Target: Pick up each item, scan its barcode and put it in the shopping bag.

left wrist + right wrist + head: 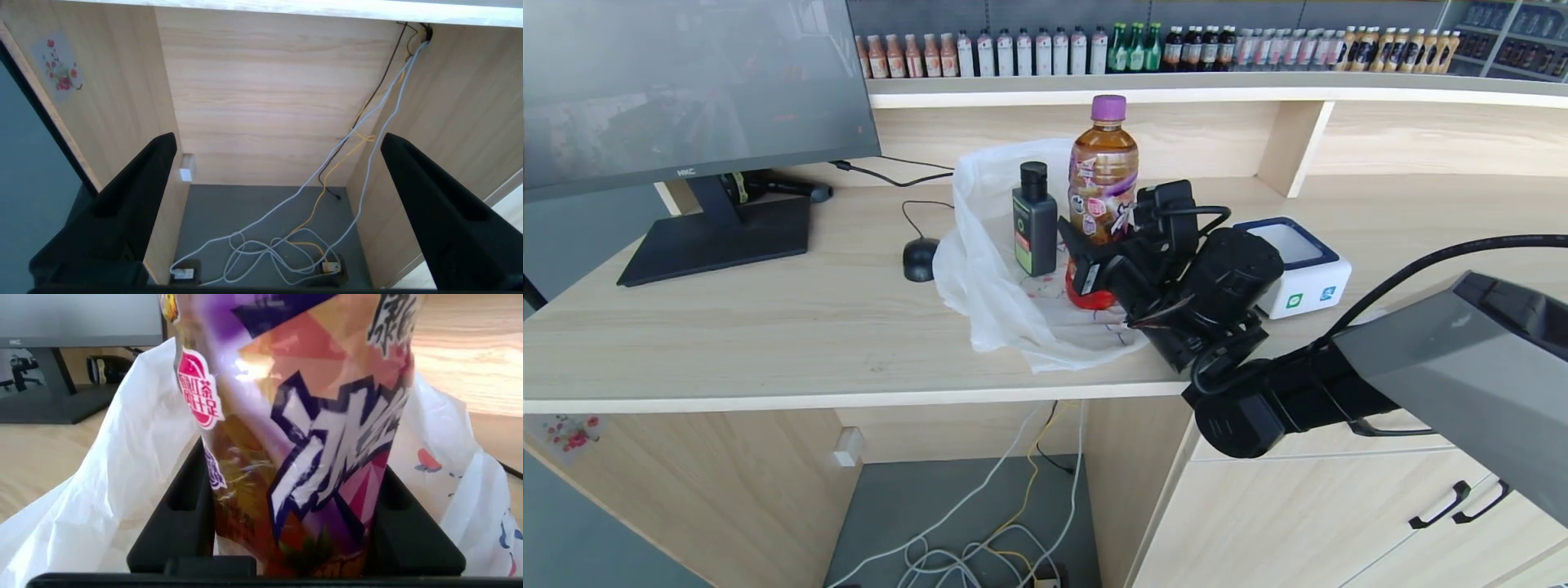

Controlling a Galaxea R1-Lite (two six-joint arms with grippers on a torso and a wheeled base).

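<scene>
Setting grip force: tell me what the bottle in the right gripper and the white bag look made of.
The bottle: probably clear glossy plastic; amber liquid shows through, with a printed film label. The bag: thin, translucent white plastic film, crumpled into soft folds.

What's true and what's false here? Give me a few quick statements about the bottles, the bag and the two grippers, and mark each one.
1. The right gripper is shut on the tea bottle. True.
2. The tea bottle has a green cap. False: its cap is purple.
3. The dark bottle stands upright beside the tea bottle, on the shopping bag. True.
4. The left gripper holds the mouse. False: it is open and empty below the counter; the mouse lies on top.
</scene>
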